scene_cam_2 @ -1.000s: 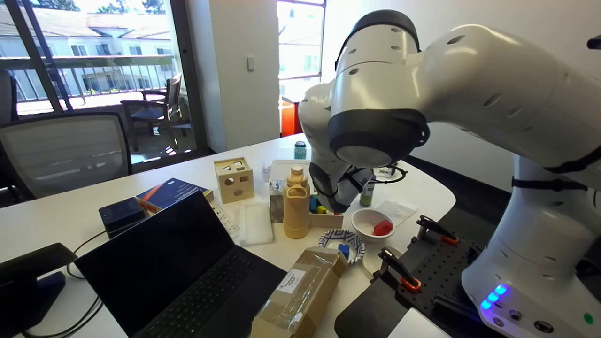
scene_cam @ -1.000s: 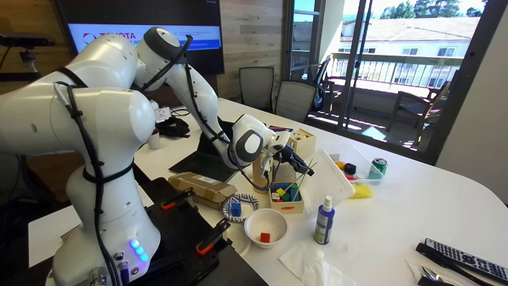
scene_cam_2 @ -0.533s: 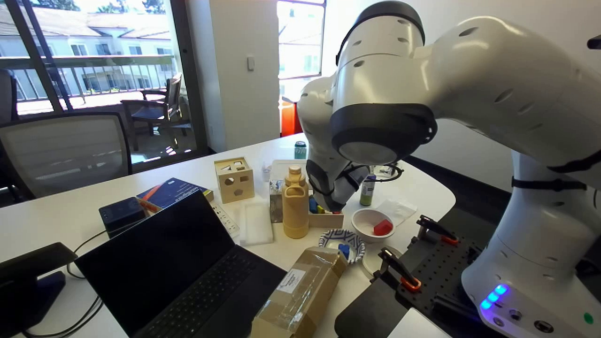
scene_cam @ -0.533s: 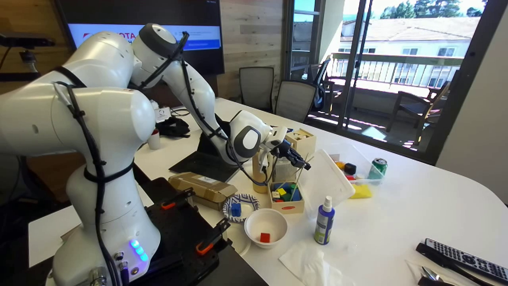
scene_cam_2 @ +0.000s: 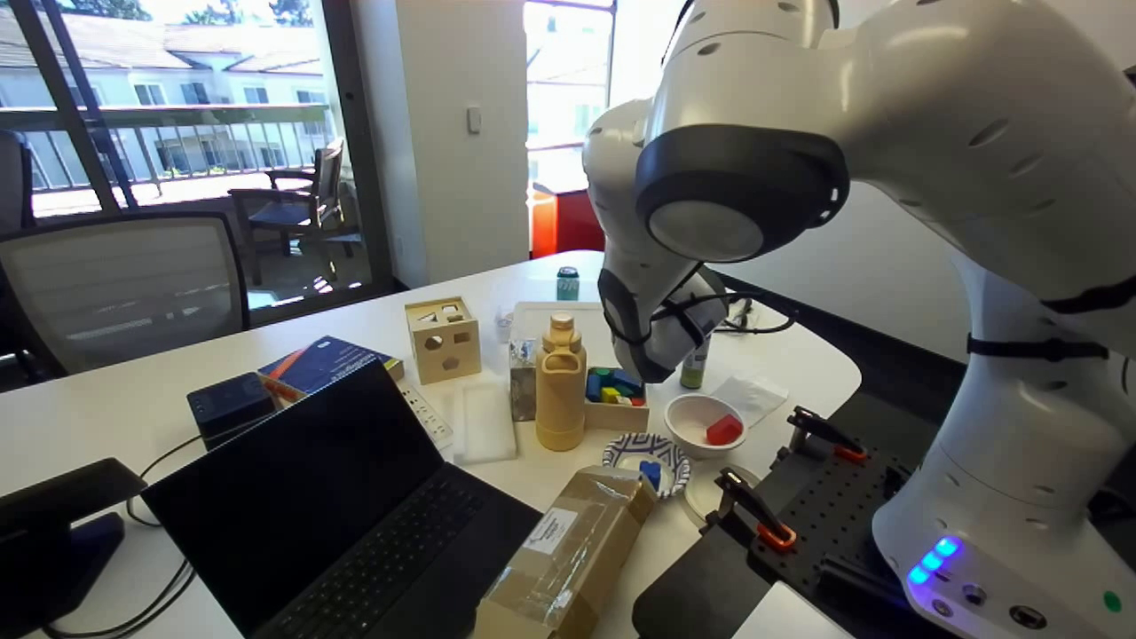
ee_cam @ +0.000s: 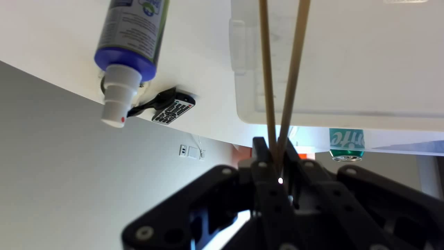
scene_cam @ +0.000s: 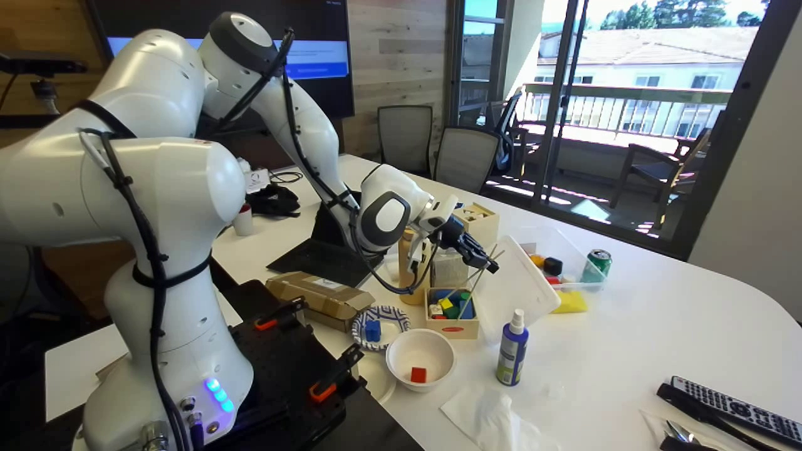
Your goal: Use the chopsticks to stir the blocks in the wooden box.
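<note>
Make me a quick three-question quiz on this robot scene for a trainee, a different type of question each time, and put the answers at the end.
1. Short answer: what is the gripper holding?
2. True or false: the spray bottle is lying on its side.
3. Finish the sentence: a red block lies in the white, round (blank).

Key:
1. The chopsticks.
2. False; the spray bottle stands upright.
3. Bowl.
</note>
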Motion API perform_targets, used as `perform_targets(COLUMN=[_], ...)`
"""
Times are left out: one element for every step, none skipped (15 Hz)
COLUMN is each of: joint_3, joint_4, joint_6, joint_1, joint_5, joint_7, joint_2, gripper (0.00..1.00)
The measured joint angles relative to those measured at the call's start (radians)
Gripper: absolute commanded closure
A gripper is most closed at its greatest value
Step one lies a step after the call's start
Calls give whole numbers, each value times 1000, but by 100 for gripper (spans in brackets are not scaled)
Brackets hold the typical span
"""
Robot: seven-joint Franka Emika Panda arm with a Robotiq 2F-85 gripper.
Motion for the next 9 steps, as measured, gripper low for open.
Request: perform_targets(joint_3=[-5,-15,-28,-44,-62,-81,-101,-118,-131], joint_4=[-32,-63,-96,-126,-154,-179,-203,-224,-243], joint_6=[0,0,0,0,0,0,-2,-5,-10], joint_1=[0,1,1,2,2,2,2,1,0], joint_5=[-1,-8,-17,-25,-38,-50,-62,-55,-29], joint_7=[-8,-8,-8,-8,-8,-7,-7,-24,-56], joint_2=[-31,-64,-105,-147,-190,-235,-280,-324,-364], gripper=[97,97,97,97,97,97,97,97,97])
